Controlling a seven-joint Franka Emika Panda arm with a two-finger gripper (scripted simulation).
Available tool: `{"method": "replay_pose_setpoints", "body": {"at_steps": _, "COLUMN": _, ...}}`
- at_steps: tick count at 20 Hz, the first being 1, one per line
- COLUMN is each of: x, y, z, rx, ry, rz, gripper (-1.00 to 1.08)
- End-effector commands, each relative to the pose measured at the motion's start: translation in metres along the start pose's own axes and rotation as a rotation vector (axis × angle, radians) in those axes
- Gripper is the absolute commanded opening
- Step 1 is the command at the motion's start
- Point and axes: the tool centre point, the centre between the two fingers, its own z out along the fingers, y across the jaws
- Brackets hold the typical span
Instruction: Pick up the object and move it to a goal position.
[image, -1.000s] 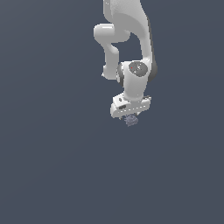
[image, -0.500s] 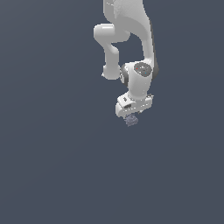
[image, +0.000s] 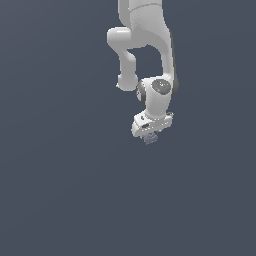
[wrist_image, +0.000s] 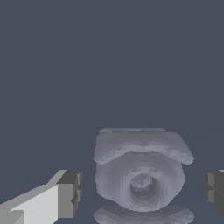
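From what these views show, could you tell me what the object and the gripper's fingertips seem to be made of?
The object: matte grey-purple, lumpy and swirled, like rough stone or clay; as a render, it leaves this open. The fingertips: dark grey, blocky, dull pads, perhaps rubber, on a smooth white gripper body.

one object (image: 150, 138), one end effector (image: 151, 134)

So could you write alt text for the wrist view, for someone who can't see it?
A lumpy grey-purple blob with a swirled surface sits between the gripper's two dark fingertips, with a visible gap on each side. Behind it is only a plain dark grey-blue background.
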Motion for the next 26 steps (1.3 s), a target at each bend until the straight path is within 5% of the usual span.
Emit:
{"method": "replay_pose_setpoints", "body": {"at_steps": 1, "x": 0.000, "y": 0.000, "z": 0.011, "rx": 0.000, "ry": 0.000, "rz": -0.001, "gripper": 1.00}}
{"method": "replay_pose_setpoints", "body": {"at_steps": 7, "x": 0.000, "y": 0.000, "z": 0.022, "rx": 0.000, "ry": 0.000, "rz": -0.002, "gripper": 1.00}}
{"method": "replay_pose_setpoints", "body": {"at_steps": 8, "x": 0.000, "y": 0.000, "z": 0.022, "rx": 0.000, "ry": 0.000, "rz": -0.002, "gripper": -1.00}}
{"method": "replay_pose_setpoints", "body": {"at_steps": 26, "x": 0.007, "y": 0.008, "z": 0.012, "rx": 0.002, "ry": 0.038, "rz": -0.021, "gripper": -1.00}}
